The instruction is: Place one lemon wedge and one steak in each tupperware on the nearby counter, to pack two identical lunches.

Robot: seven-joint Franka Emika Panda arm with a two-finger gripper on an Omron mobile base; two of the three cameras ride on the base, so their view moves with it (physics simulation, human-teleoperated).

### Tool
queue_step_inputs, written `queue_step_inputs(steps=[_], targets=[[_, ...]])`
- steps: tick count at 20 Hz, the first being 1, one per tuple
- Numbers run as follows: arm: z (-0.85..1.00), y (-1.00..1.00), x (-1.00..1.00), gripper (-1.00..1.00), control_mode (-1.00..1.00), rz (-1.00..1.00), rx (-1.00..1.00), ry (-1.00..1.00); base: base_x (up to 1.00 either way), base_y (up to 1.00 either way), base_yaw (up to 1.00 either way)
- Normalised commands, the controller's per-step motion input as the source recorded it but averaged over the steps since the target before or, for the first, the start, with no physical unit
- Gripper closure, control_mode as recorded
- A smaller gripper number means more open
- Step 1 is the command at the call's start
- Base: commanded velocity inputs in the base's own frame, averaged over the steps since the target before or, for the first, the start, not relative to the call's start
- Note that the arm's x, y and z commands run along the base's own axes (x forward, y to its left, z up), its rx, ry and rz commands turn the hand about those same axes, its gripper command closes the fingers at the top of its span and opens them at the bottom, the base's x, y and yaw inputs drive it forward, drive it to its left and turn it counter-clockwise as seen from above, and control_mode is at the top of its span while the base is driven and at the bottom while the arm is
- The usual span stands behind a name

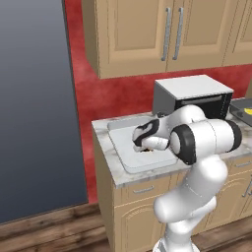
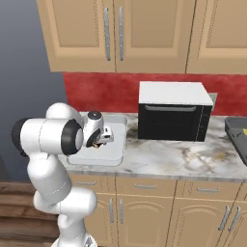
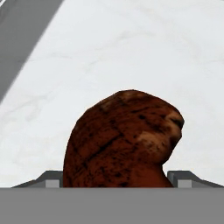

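With its jaws spread wide on either side of a brown steak (image 3: 124,140), the claw (image 3: 118,177) hangs low over the pale tray (image 1: 129,160) at the counter's (image 2: 193,161) left end, microwave (image 2: 173,111) farther along.

I see the steak (image 3: 122,140) as rough, mottled brown with dark char flecks, matt. Under it the tray (image 1: 129,156) looks smooth, pale, faintly veined like marble. The counter (image 2: 183,157) is polished marbled stone over tan wooden cabinet doors (image 2: 140,222) with slim metal handles.
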Motion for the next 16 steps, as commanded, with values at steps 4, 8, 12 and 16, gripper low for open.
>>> queue_step_inputs(steps=[4, 8, 12, 16], targets=[[-0.10, 0.03, 0.13, -1.00, -1.00, 0.00, 0.00, 0.00, 0.00, 0.00, 0.00], [0.39, 0.00, -0.01, -1.00, -1.00, 0.00, 0.00, 0.00, 0.00, 0.00, 0.00], [0.58, 0.03, 0.00, -1.00, -1.00, 0.00, 0.00, 0.00, 0.00, 0.00, 0.00], [0.11, 0.15, 0.04, -1.00, -1.00, 0.00, -0.02, 0.00, 0.00, 0.00, 0.00]])
